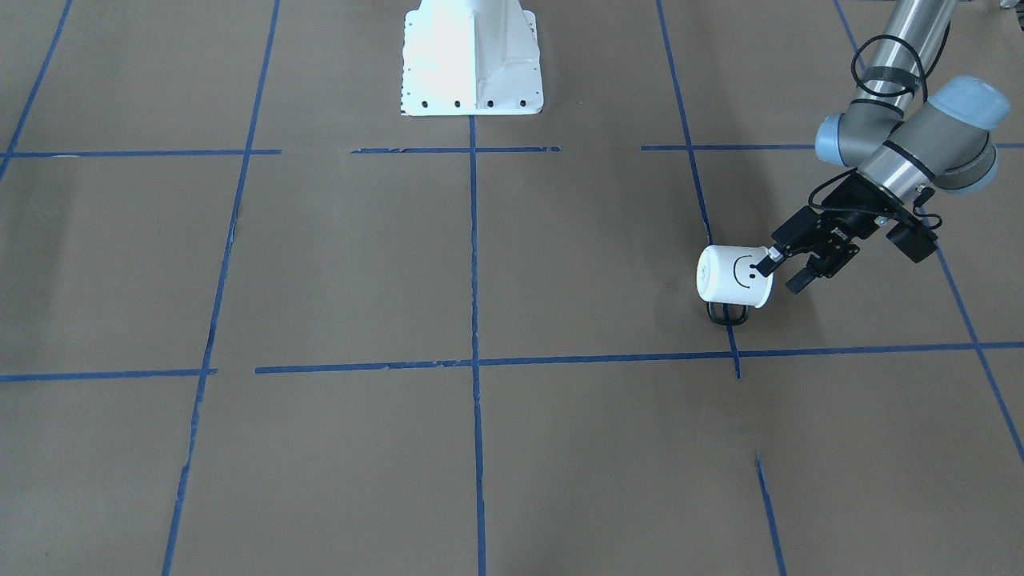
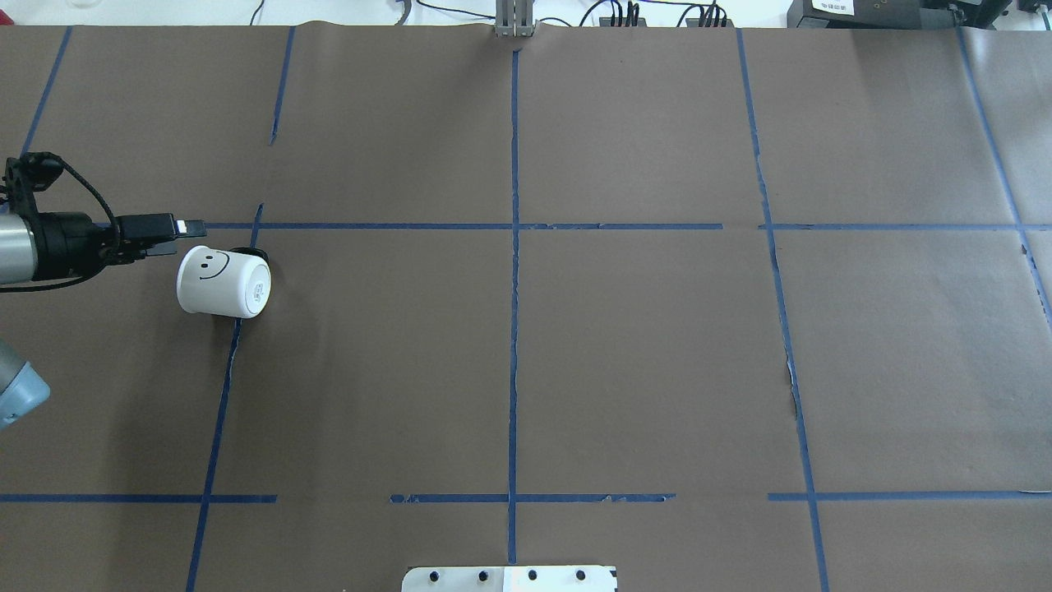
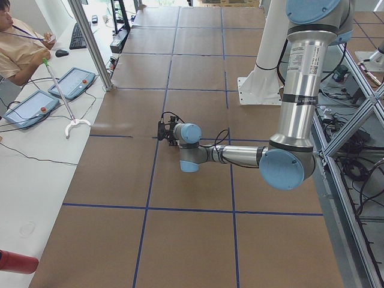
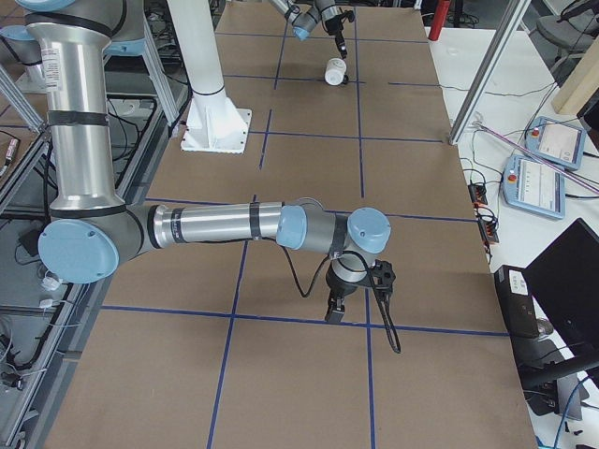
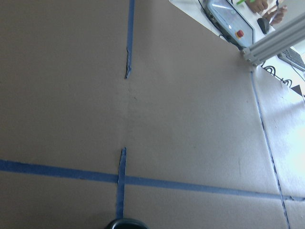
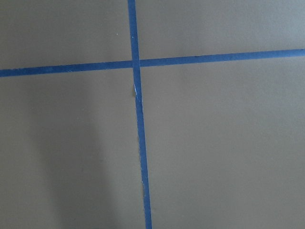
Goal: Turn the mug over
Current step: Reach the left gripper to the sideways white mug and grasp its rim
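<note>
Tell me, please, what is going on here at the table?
The left gripper is at the open end of the mug, a white one with a smiley face. The mug lies on its side with its black handle out to the side, against the table. The jaws stand apart right at the rim; whether one touches it I cannot tell. The right gripper hangs over the table, far from the mug, with nothing near it.
</note>
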